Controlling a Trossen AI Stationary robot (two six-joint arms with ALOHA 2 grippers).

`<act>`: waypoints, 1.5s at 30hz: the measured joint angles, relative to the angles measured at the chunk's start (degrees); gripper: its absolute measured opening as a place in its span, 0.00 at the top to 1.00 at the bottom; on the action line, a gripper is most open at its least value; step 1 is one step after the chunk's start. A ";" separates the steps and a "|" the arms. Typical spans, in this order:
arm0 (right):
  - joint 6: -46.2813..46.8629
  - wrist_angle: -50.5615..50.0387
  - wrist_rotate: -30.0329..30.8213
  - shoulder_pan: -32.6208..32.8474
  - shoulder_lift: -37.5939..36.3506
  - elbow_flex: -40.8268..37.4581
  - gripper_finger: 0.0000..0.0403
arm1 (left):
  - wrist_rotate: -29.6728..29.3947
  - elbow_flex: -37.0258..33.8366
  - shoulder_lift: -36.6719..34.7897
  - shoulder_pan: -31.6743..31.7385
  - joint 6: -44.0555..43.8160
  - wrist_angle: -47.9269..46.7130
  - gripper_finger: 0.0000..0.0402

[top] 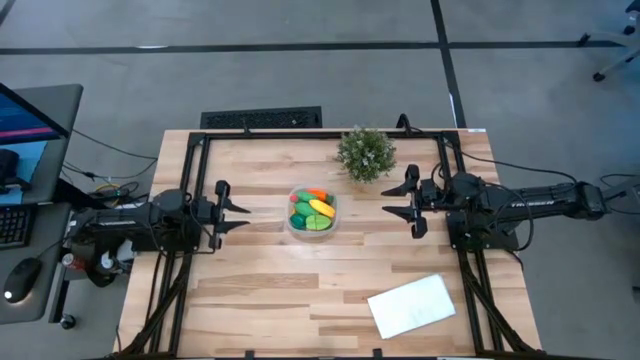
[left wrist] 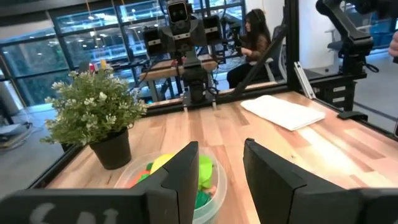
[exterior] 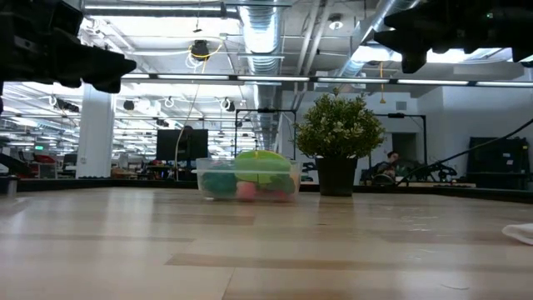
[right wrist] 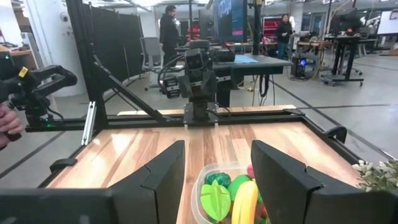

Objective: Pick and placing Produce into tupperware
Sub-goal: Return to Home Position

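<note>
High view, counted: one tupperware, just left of the frame's middle, with the produce heaped inside it. Green pieces, a yellow one, an orange one and a bit of red show. They overlap, so their exact number cannot be told.

One potted plant stands just up and right of the tupperware, apart from it. One white sheet lies flat at the lower right.

Two arms lie level over the table's side edges. The left gripper is left of the tupperware with its fingers spread and nothing between them. The right gripper is to the right, below the plant, spread somewhat wider and holding nothing. Both point inward at the tupperware and neither touches it.

The table is pale wood planks inside a black frame, on a grey floor crossed by dark lines. A monitor and a mouse sit at the left edge.

The low view shows an open hall behind the table, with ceiling ducts and strip lights. One seated person shows at the top of the left wrist view, and two standing people show far off at the top of the right wrist view.
</note>
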 joint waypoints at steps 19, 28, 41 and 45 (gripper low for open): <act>2.66 14.74 3.07 -0.13 0.02 -7.37 0.56 | -9.21 -0.04 0.37 0.00 -2.51 -1.49 0.71; 4.93 22.78 1.07 -3.37 -0.14 -12.61 0.56 | -9.19 -0.04 0.37 0.00 -1.41 -1.52 0.71; 4.35 26.18 -4.25 -2.85 0.09 -17.05 0.56 | -9.05 -0.04 0.35 0.01 -1.05 -1.58 0.71; 2.65 27.07 -3.11 -0.30 -0.20 -17.05 0.56 | -9.05 -0.04 0.35 0.00 -0.84 -1.58 0.71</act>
